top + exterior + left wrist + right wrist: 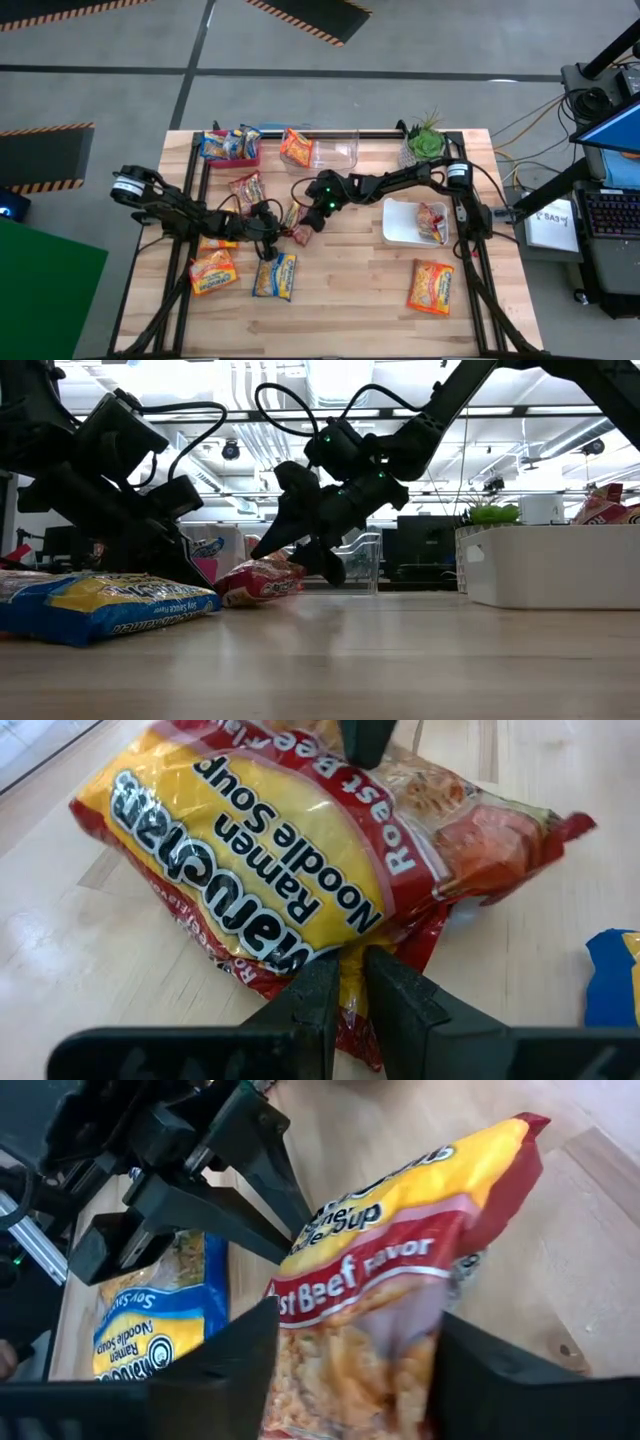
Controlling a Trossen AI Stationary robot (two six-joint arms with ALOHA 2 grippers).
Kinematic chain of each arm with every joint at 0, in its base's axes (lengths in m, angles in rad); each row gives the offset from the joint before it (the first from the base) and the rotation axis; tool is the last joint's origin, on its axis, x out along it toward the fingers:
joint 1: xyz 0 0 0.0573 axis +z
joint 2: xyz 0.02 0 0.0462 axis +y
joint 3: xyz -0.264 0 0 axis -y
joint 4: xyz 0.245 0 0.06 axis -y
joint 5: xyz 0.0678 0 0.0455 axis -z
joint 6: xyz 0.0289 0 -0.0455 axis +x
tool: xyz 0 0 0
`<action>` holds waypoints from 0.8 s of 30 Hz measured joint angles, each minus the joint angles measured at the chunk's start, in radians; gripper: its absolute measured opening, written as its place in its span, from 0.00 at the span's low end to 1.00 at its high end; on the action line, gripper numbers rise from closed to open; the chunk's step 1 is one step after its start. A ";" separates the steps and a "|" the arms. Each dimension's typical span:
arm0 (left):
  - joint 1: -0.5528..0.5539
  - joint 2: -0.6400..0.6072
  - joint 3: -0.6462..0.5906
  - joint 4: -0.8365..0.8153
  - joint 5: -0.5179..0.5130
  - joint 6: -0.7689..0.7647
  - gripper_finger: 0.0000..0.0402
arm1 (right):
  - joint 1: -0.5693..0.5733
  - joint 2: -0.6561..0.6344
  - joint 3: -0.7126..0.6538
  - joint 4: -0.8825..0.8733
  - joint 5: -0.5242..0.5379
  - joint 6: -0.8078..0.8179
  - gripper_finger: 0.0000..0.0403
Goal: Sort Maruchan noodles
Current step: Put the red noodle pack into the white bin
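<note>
A red-and-yellow Maruchan noodle packet (298, 234) lies on the wood table between my two grippers, just left of the middle. My left gripper (348, 982) comes from the table's left and is shut on the packet's (280, 860) near edge. My right gripper (350, 1365) reaches in from the right, slanting down, with its two fingers on either side of the packet's (400, 1250) other end. In the low view the packet (258, 581) rests on the table, with its right-hand end raised under the right gripper (300, 555). My left gripper pinches the packet's red edge (345, 955) between its two fingertips, coming in low and slanting down from the table's left. The rest of the packet lies on the table. My right gripper has the packet's pictured end (350, 1330) between its fingers (245, 1355), which are still closing on it. It slants down from the right.
At the back stand a pink bin (232, 148) with blue packets, a clear box (335, 150), an orange packet (296, 147) and a potted plant (425, 142). A white bin (400, 225) on the right holds one packet. Loose packets lie at the near left (213, 271), (275, 277) and near right (431, 286).
</note>
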 joint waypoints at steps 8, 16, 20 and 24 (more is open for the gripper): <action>0.000 0.001 0.000 0.012 -0.002 -0.002 0.09 | 0.000 -0.001 0.000 -0.001 -0.013 -0.002 0.12; -0.001 -0.053 -0.002 0.007 -0.001 0.027 0.09 | 0.000 -0.048 0.006 -0.099 -0.027 -0.045 0.04; -0.001 -0.110 -0.002 -0.010 -0.002 0.062 0.09 | 0.001 -0.117 0.006 -0.182 0.000 -0.073 0.04; -0.001 -0.187 -0.002 -0.016 -0.002 0.105 0.09 | 0.001 -0.213 0.006 -0.309 0.068 -0.110 0.03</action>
